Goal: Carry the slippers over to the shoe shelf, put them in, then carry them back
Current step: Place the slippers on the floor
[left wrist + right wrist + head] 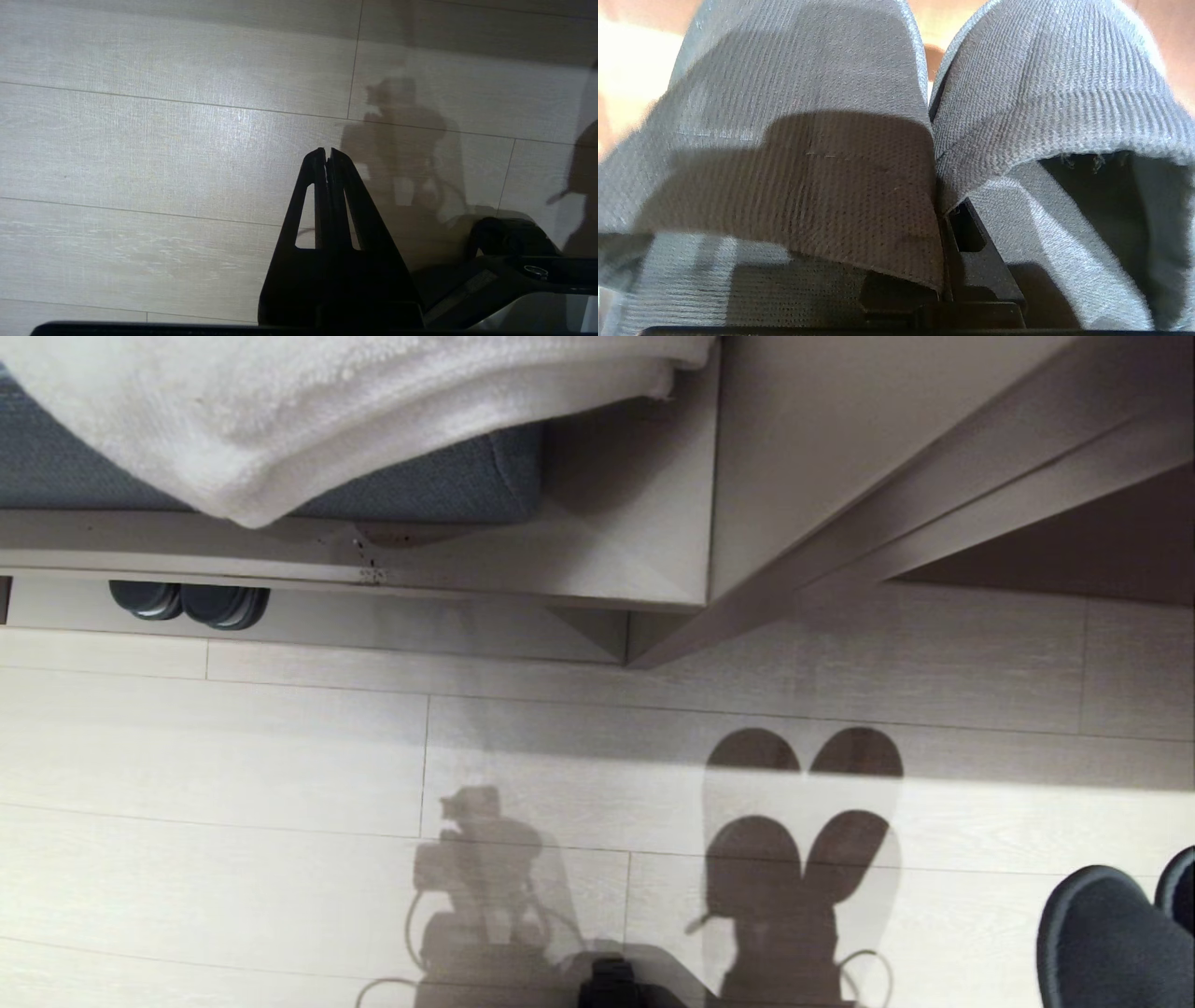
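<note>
pale plank floor [280, 756] runs under us up to the shoe shelf [373, 616]. our right gripper [945, 219] is clamped on the inner edges of the slippers [924, 140], which hang over the floor well out from the shelf. our left gripper [327, 154] is pressed together, empty. a second dark pair [187, 602] sits in the shelf's opening.

Open pale plank floor [280, 756] runs up to the shoe shelf [420, 630]; a dark rubbery pair [189, 602] fills its left end; the bench's white towel [327, 411] overhangs above; a slanting panel [840, 560] crowds the right.
</note>
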